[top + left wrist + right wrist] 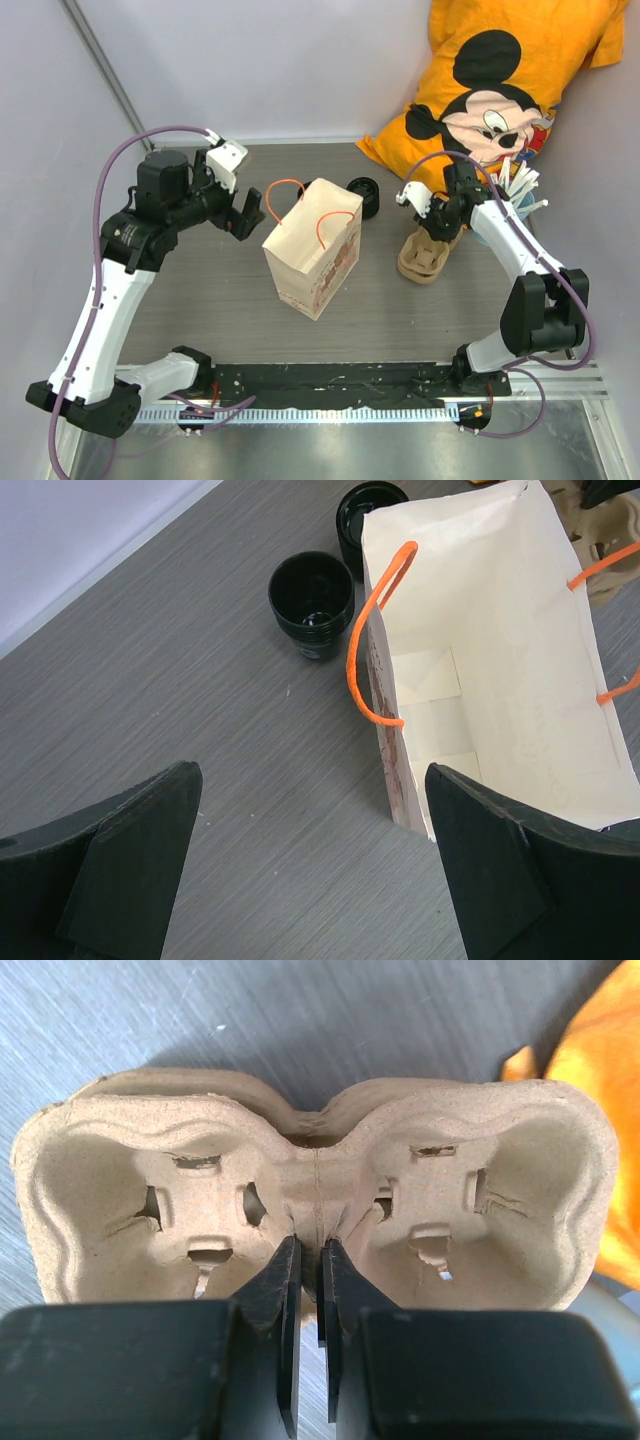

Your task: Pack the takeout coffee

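The takeout coffee cup [312, 605] is small, black and lidless, standing on the table just behind the open brown paper bag [500, 630]. A second black round piece [366, 515] sits to the right of it, and in the top view it peeks out at the bag's far side [364, 195]. My left gripper [310, 780] is open and empty, hovering at the bag's [312, 260] left edge. My right gripper [310, 1245] is shut on the middle ridge of the beige pulp cup carrier [120, 1190], which rests on the table right of the bag [425, 258].
A light blue cup of white straws [520, 190] stands behind my right arm. An orange Mickey Mouse pillow [500, 90] leans in the back right corner. The bag's orange handles [372, 630] stick up over its rim.
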Motion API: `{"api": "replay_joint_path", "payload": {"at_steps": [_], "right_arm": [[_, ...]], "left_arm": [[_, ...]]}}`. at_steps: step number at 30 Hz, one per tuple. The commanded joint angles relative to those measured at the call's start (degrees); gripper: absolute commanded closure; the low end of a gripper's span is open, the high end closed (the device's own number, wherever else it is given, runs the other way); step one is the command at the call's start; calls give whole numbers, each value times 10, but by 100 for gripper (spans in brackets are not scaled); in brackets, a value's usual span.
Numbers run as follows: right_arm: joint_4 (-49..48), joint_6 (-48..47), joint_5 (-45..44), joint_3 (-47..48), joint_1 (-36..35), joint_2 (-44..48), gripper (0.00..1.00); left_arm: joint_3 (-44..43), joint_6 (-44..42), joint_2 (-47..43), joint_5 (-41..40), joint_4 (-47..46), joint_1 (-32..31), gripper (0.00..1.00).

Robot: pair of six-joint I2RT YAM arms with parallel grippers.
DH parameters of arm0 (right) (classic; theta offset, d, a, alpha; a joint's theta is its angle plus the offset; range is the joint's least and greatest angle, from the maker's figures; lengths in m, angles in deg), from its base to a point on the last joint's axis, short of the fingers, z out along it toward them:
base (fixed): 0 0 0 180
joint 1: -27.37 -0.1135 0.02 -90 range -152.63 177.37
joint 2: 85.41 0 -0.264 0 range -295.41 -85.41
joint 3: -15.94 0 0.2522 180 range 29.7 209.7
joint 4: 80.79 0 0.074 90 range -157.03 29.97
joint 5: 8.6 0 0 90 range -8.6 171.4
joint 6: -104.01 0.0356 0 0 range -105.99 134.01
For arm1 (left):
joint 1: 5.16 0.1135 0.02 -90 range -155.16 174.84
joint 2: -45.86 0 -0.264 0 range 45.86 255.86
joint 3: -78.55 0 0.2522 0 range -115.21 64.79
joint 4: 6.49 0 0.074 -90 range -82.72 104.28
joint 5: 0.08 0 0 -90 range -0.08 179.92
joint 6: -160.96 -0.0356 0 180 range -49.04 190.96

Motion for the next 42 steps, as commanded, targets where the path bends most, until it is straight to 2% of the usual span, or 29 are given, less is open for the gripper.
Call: {"api": "replay_joint_path", "payload": {"at_steps": [1, 5, 12, 24, 31, 42], "right_arm": [[-28, 6, -1, -24, -2, 3, 87], [-34, 13, -3, -30, -3, 6, 92], [-15, 33, -6, 17, -2, 42, 95], [20, 112, 18, 158, -2, 84, 97], [6, 223, 53, 289, -11, 68, 98], [-40, 368, -27, 416, -146, -3, 98]], "left_arm": [[3, 6, -13, 11, -24, 3, 0], [3, 6, -13, 11, -24, 4, 0], [-16, 6, -6, 3, -21, 4, 0], [-70, 2, 8, -26, -7, 6, 0], [-92, 5, 14, -27, -4, 5, 0], [-81, 12, 26, 10, -6, 5, 0]]}}
